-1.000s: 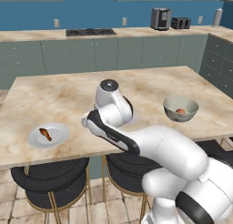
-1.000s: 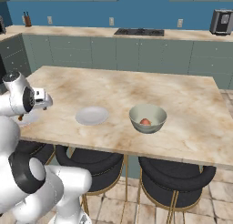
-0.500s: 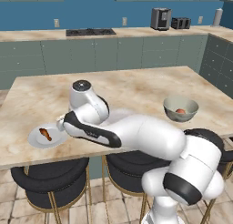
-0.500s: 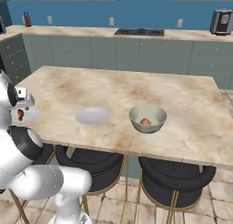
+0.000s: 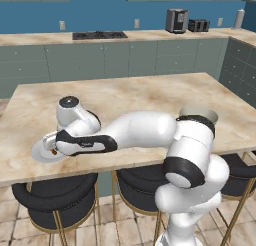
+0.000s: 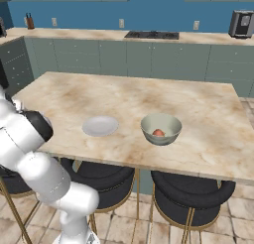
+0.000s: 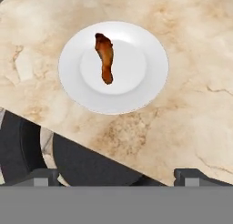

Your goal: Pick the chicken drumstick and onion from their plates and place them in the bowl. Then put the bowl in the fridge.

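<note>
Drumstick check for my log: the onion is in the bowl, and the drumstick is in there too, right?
Not quite. The onion is in the bowl, but the drumstick lies on its plate, as the hand view shows.

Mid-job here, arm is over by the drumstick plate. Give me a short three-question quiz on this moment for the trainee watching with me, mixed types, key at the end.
1. True or false: the chicken drumstick lies on its plate, not in the gripper.
2. Multiple choice: what does the bowl hold?
A. nothing
B. the onion
C. the drumstick
3. Fill in: in the right base view, the plate beside the bowl has ______ on it.

Key:
1. True. The hand view shows the drumstick flat on the plate, with the open finger tips apart at the bottom of the picture.
2. B. A small round orange-brown ball sits in the bowl.
3. Nothing; its surface is bare.
</note>
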